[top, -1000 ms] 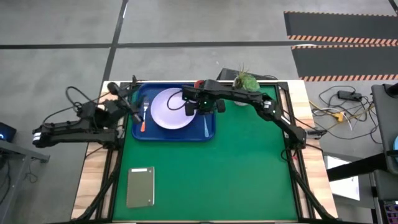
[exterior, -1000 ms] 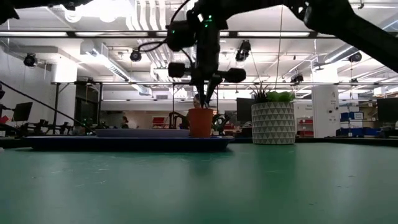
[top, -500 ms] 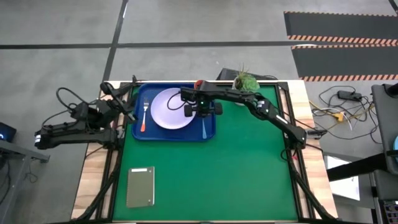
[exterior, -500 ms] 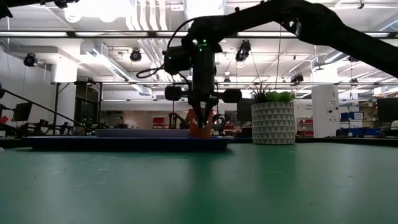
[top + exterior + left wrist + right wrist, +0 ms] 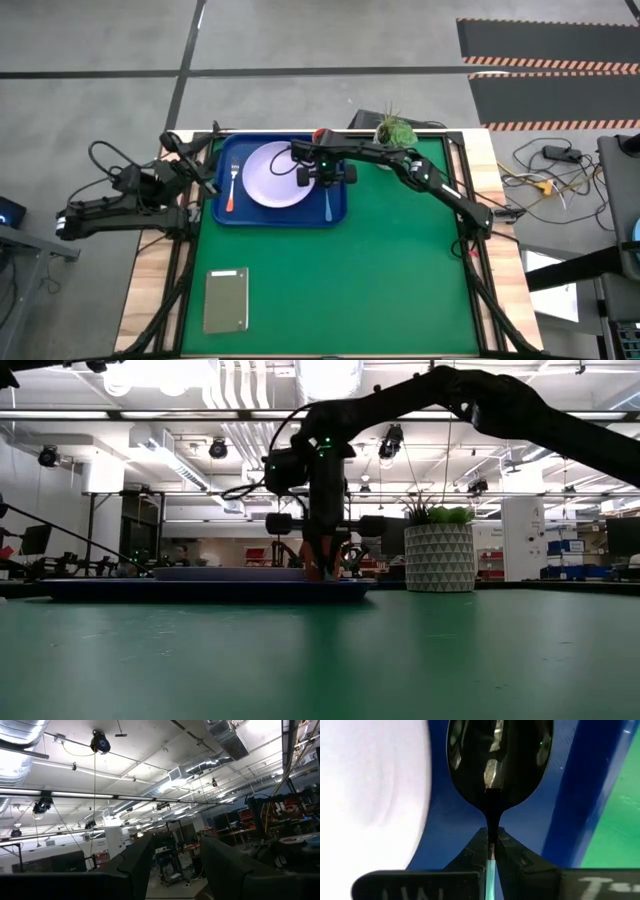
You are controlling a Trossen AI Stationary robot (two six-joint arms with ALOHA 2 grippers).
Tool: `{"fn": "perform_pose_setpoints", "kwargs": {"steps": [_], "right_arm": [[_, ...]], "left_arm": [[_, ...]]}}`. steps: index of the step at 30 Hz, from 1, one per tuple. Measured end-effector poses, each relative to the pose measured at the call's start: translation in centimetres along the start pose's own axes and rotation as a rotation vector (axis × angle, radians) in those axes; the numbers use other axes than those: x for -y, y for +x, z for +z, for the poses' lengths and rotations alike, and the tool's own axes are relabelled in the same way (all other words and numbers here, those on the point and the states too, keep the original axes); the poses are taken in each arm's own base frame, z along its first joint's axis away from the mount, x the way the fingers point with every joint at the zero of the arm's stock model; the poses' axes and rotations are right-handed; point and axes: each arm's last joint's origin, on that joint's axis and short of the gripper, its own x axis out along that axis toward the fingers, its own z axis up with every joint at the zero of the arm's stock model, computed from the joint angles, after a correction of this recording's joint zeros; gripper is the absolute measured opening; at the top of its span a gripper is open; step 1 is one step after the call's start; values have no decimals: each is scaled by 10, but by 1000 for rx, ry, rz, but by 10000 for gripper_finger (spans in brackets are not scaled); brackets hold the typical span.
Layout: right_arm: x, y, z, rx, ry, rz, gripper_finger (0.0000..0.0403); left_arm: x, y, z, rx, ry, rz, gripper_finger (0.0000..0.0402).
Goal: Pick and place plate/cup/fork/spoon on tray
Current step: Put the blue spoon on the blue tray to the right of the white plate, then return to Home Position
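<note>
The spoon (image 5: 492,780) is still clamped at its neck between the closed fingers (image 5: 470,852) of the right gripper (image 5: 490,851), now lowered onto the tray (image 5: 222,215) beside the plate (image 5: 265,178).

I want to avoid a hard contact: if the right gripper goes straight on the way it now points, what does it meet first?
Probably the tray floor. The right gripper points down, shut on the spoon, whose bowl already seems at the floor beside the plate; the gap is unclear.

No legible text or labels
</note>
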Motion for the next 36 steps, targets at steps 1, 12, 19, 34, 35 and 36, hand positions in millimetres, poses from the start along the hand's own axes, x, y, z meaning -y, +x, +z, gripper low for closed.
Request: {"fn": "perform_pose_setpoints", "kwargs": {"steps": [1, 12, 19, 34, 35, 36], "right_arm": [[0, 2, 0, -2, -3, -4, 12], [2, 19, 8, -31, -7, -29, 13], [2, 19, 9, -34, -21, -27, 27], [8, -28, 2, -69, -80, 64, 108], [11, -39, 0, -52, -96, 68, 109], [13, -48, -2, -30, -122, 74, 108]], "left_arm": [[0, 0, 0, 0, 0, 0, 147], [-1, -3, 0, 9, -3, 5, 147], [-2, -5, 0, 15, -6, 9, 147], [-2, -7, -1, 19, -13, 9, 147], [-2, -7, -1, 21, -15, 6, 147], [-2, -7, -1, 23, -18, 2, 147]]}}
